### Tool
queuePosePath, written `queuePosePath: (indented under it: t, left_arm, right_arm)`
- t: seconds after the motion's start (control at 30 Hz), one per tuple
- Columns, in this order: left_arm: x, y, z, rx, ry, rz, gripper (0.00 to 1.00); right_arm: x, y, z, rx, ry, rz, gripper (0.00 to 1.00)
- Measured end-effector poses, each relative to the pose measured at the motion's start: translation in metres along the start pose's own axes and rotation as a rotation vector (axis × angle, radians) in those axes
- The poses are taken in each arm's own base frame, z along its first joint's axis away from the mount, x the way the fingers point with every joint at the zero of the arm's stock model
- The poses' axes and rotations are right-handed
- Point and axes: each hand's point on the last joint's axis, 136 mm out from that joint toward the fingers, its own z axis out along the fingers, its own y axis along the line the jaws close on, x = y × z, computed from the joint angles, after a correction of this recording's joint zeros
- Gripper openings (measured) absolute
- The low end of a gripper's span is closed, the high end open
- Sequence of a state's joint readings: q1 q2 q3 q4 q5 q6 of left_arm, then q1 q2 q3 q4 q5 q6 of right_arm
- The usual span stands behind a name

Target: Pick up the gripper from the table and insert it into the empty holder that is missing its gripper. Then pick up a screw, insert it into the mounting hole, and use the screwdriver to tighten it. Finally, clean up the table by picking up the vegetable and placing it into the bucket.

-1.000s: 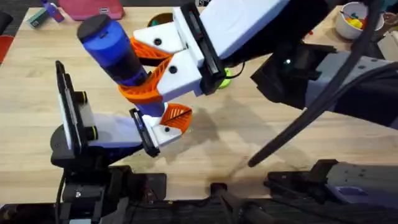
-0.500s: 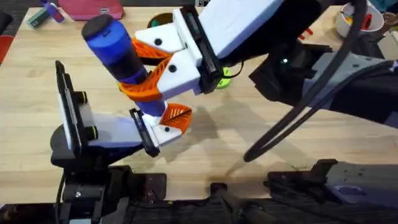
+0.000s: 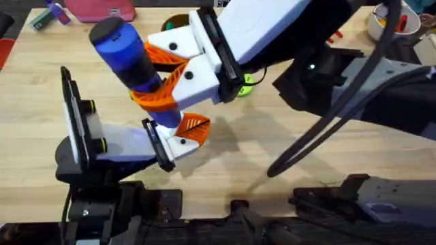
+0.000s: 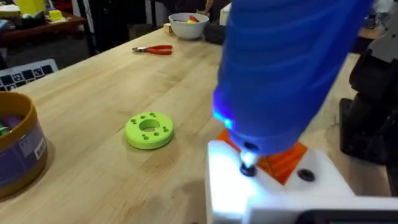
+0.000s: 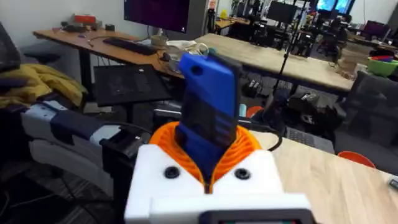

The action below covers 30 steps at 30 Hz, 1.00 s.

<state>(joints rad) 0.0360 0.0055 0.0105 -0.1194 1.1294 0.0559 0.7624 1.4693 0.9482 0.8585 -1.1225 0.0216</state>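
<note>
Overhead view shows the right claw [image 3: 160, 78] pinching the screwdriver [image 3: 126, 54] around its blue barrel, orange pads wrapped on both sides, the tool tilted with its dark cap toward the far left and its bit end down at the left claw [image 3: 180, 136] near the middle of the table [image 3: 272, 143]. On the left wrist view the thin metal bit [image 4: 248, 167] sits at a hole in the white finger base, a blue light glowing on the barrel, with the orange gripper [image 4: 283, 163] seated just behind it. Whether the left claw's fingers are spread I cannot tell. The screwdriver looks stiff, smooth and rather top-heavy, so a mid-barrel hold such as this one seems right; a slick round body could twist or slide under downward push. The bucket [image 4: 15, 152] stands left of the lime-green disc [image 4: 149, 129].
</note>
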Motion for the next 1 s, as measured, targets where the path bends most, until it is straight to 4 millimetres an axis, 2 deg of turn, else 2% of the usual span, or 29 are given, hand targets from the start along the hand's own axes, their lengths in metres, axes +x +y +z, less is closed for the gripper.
queuePosePath:
  t: [0.67,0.87,1.0]
  left_arm:
    - [0.0,0.0,0.0,0.0,0.0,0.0,0.012]
    - [0.0,0.0,0.0,0.0,0.0,0.0,0.011]
    - [0.0,0.0,0.0,0.0,0.0,0.0,0.011]
  right_arm:
    - [-0.008,-0.001,0.0,-0.001,-0.019,0.027,0.025]
    - [-0.032,-0.009,0.004,-0.002,-0.031,0.022,0.025]
    - [-0.045,-0.022,0.006,0.011,0.006,0.108,0.025]
